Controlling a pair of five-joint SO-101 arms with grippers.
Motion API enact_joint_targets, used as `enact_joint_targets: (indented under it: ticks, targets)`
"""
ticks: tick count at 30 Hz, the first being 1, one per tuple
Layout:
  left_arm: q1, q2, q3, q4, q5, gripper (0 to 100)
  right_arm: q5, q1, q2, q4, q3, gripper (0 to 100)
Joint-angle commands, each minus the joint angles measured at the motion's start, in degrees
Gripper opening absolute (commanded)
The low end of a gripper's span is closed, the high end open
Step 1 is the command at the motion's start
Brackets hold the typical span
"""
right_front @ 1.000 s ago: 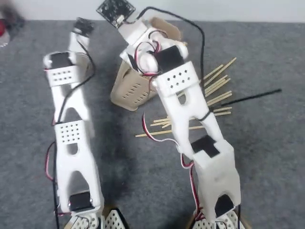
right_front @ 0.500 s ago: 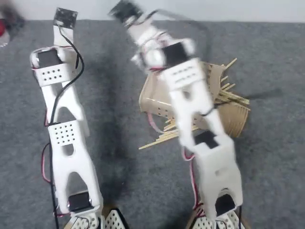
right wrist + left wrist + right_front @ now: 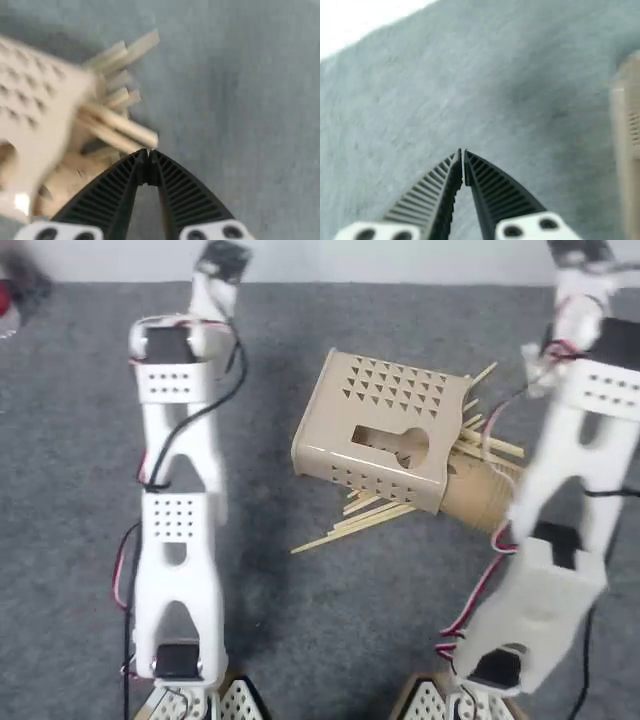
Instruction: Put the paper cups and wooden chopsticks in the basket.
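I am reading no text, label, brand, number or sign in any of the three views; nothing legible is showing.

One beige perforated plastic basket (image 3: 385, 430) mid-frame. One stack of brown paper cups (image 3: 478, 498) that I can make out, right of centre. Pale wooden chopsticks (image 3: 350, 528): a bunch, too overlapped to count. Two white robot arms, left arm (image 3: 178, 540), right arm (image 3: 560, 490).
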Motion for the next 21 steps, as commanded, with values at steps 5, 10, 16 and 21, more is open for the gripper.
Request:
enact_joint_targets:
  ticks: [5,10,16,21]
  targets:
    - [7.4,-7.0,-0.9,1.6,0.7,1,11.3,10.9,-12.2,2.2,22.9,0.8]
    - [12.0,-6.6,-0.7,1.6,0.7,1,15.9,12.4,-16.9,1.8,36.1,0.8]
    - [15.7,-0.8,-0.8,1.5,0.7,1,16.0,10.3,-19.0,-5.1,49.0,0.8]
    - [16.2,3.6,-0.9,0.9,0.6,1,16.0,10.4,-18.8,-15.6,60.0,0.8]
